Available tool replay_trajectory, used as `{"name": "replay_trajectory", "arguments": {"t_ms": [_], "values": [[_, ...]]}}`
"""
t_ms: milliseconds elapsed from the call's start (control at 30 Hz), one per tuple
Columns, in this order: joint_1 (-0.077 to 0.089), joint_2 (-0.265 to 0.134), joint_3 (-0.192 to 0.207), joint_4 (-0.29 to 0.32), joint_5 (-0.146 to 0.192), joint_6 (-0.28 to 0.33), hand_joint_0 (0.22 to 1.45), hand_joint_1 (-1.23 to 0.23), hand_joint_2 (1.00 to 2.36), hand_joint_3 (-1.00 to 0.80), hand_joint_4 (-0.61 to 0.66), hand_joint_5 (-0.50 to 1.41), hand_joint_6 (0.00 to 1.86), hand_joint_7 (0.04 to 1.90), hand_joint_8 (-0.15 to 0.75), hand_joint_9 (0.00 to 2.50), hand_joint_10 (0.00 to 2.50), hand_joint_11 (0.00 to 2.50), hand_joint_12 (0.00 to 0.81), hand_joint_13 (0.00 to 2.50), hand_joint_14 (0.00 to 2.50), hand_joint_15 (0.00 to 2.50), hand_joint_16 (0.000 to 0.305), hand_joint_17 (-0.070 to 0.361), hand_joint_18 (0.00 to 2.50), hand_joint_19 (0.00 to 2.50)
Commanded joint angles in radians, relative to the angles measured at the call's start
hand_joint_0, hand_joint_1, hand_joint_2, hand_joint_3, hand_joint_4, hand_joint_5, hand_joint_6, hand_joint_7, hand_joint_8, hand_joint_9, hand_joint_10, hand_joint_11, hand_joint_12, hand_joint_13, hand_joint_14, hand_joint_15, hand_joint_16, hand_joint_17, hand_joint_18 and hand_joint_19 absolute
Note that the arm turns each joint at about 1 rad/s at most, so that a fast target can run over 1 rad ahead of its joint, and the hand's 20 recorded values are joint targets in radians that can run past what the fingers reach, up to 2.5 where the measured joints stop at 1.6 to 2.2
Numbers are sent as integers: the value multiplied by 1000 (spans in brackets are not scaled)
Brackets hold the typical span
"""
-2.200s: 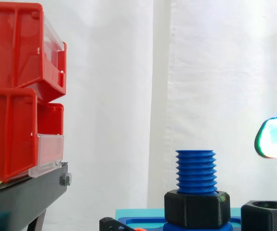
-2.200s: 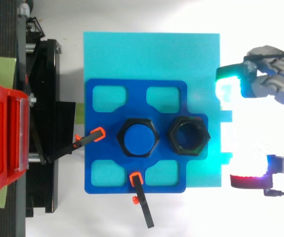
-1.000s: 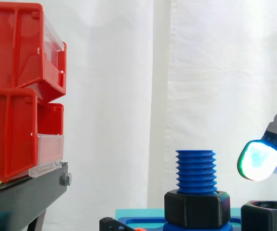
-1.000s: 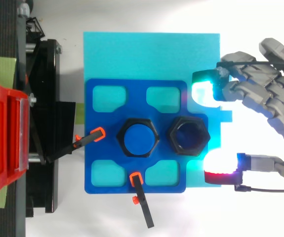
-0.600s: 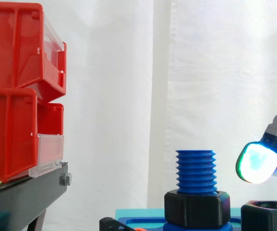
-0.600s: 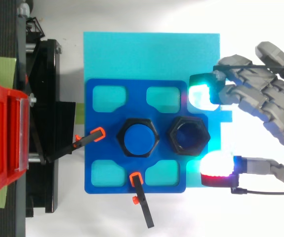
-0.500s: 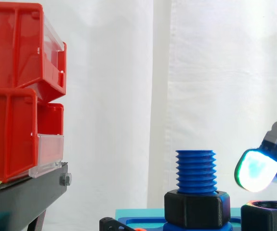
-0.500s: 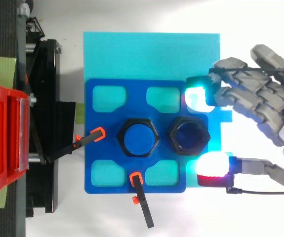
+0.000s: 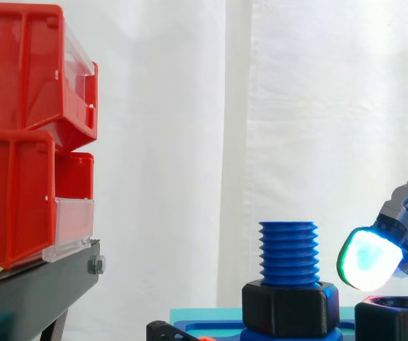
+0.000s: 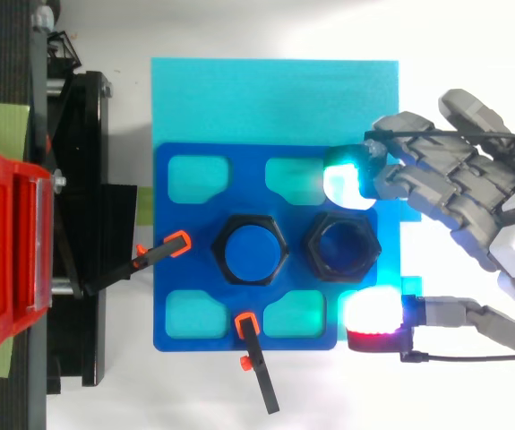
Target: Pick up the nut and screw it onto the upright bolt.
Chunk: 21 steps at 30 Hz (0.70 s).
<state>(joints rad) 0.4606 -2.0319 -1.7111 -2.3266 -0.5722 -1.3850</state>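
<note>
Hand [image 10: 472, 202] at right of top view, spread, holding nothing. Its glowing pads [image 10: 347, 177] sit either side of the loose black hexagonal nut [image 10: 342, 246]; the side view puts a pad just above the nut's rim. The nut sits on the blue fixture plate [image 10: 185, 296], just right of the upright blue threaded bolt [image 9: 289, 253].

Judged step: reaching for the nut. Lower until the pads are level with the flats, pinch opposite flats, then lift straight and level.
</note>
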Motion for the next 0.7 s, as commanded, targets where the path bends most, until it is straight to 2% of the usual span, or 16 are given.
{"name": "replay_trajectory", "arguments": {"t_ms": [0,567,667], "values": [[1,-1,1,1,0,0,387,-710,1000,-500,211,-234,502,786,294,395,0,26,396,342,0,0,56,126,339,67],[3,-1,1,1,-6,-12,353,-765,1000,-500,226,-242,502,783,304,363,0,29,417,319,0,0,61,137,344,69],[-5,-1,1,-13,-8,-8,353,-765,1000,-500,225,-240,502,783,304,363,0,24,417,320,0,0,61,137,344,76]]}}
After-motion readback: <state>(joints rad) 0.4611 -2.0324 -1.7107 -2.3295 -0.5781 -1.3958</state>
